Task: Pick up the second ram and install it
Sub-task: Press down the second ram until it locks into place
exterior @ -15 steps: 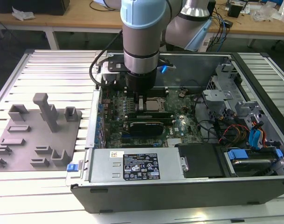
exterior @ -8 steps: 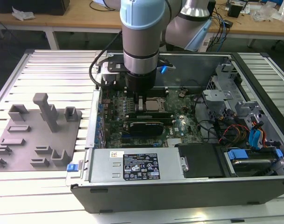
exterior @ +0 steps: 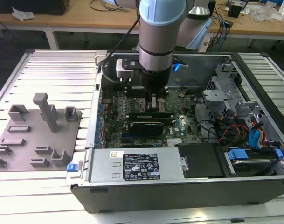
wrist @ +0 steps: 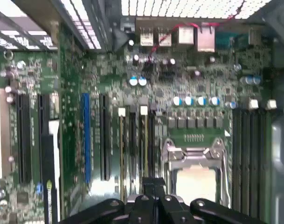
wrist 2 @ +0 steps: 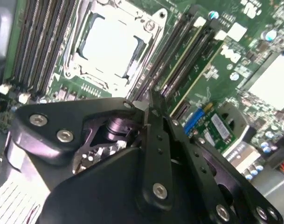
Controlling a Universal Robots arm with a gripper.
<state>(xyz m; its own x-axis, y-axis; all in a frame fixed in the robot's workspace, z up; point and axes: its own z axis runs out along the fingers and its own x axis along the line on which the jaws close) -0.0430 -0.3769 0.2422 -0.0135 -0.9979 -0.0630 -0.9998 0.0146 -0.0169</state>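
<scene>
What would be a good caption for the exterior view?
Robot arm's gripper lowered into an open computer case, over the motherboard's memory slots beside the processor socket.

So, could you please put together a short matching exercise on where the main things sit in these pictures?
Things:
1. gripper
2. grey holder blocks
3. processor socket
4. power supply

Places:
A. on the slatted table at the exterior view's left, outside the computer case
B. down inside the open case, over the memory slots
C. on the green board, between two banks of memory slots
D. along the near wall of the case, bearing a label

Pairs: 1-B, 2-A, 3-C, 4-D
</scene>
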